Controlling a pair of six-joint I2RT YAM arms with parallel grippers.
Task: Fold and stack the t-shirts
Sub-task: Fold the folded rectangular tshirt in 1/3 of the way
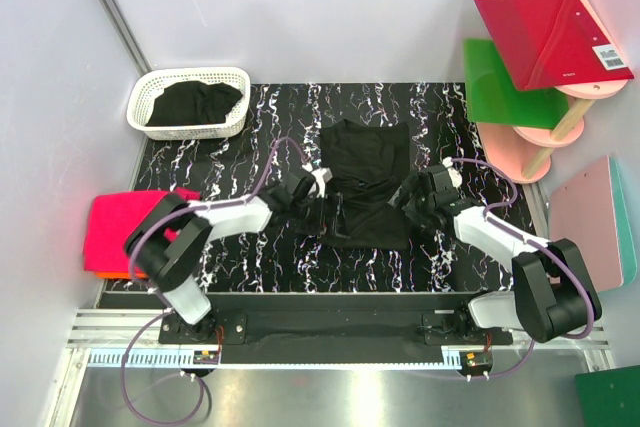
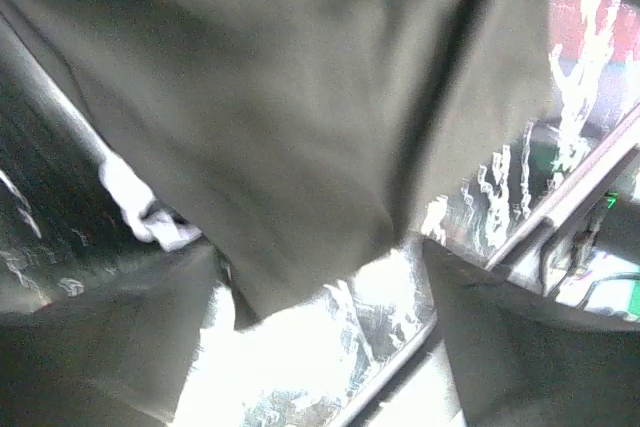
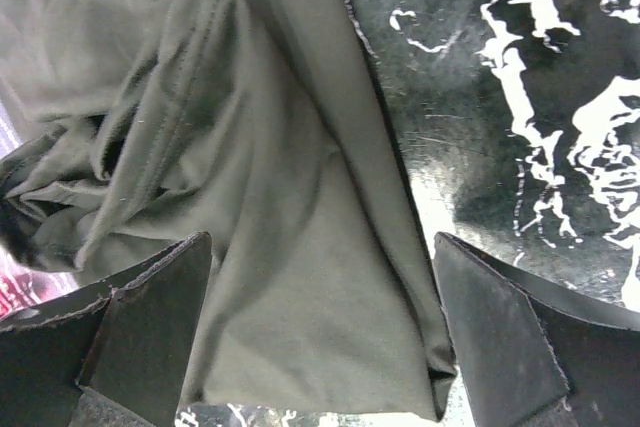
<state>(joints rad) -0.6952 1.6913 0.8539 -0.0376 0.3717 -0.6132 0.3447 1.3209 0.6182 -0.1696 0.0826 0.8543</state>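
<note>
A black t-shirt (image 1: 366, 172) lies partly folded on the marbled table between my two grippers. My left gripper (image 1: 320, 187) is at its left edge with the fingers wide apart. In the left wrist view a flap of the shirt (image 2: 300, 117) fills the frame and its lower tip reaches down between the open fingers (image 2: 110, 347). My right gripper (image 1: 410, 193) is at the shirt's right edge, also open. In the right wrist view it straddles a folded corner of cloth (image 3: 300, 287) that lies flat on the table. A second black t-shirt (image 1: 196, 102) sits in the basket. A folded hot-pink shirt (image 1: 125, 227) lies on an orange one (image 1: 108, 272) at the left.
The white lattice basket (image 1: 150, 122) stands at the back left. Red (image 1: 545, 37) and green (image 1: 500, 87) boards rest on a pink stand at the back right. A pink board (image 1: 590, 217) lies at the right edge. A metal rail (image 1: 330, 322) runs along the near edge by the arm bases.
</note>
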